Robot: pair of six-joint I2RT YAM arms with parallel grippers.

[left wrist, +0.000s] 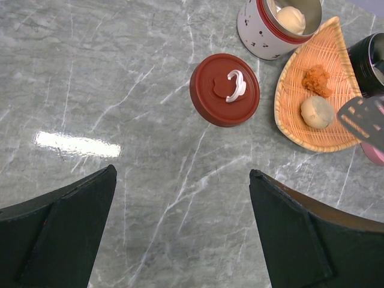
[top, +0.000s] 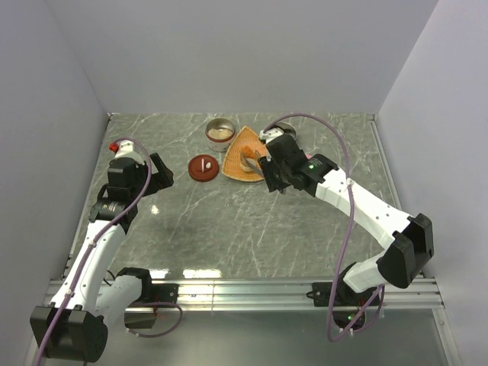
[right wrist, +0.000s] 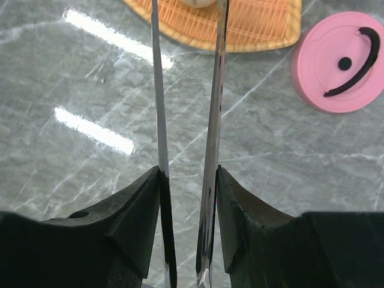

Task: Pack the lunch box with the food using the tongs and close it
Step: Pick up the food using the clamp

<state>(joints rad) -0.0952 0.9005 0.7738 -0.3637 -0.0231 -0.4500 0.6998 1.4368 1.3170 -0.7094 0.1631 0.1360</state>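
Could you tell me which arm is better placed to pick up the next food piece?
The right. The right hand grips the slim silver metal tongs, tips by the pale round lump on the orange woven tray. The left hand hangs open, empty, farther off.

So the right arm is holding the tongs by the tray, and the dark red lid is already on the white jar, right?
Not quite: the dark red lid lies on the table beside the woven tray, and the white jar stands open, as the left wrist view shows. The right gripper does hold the tongs by the tray.
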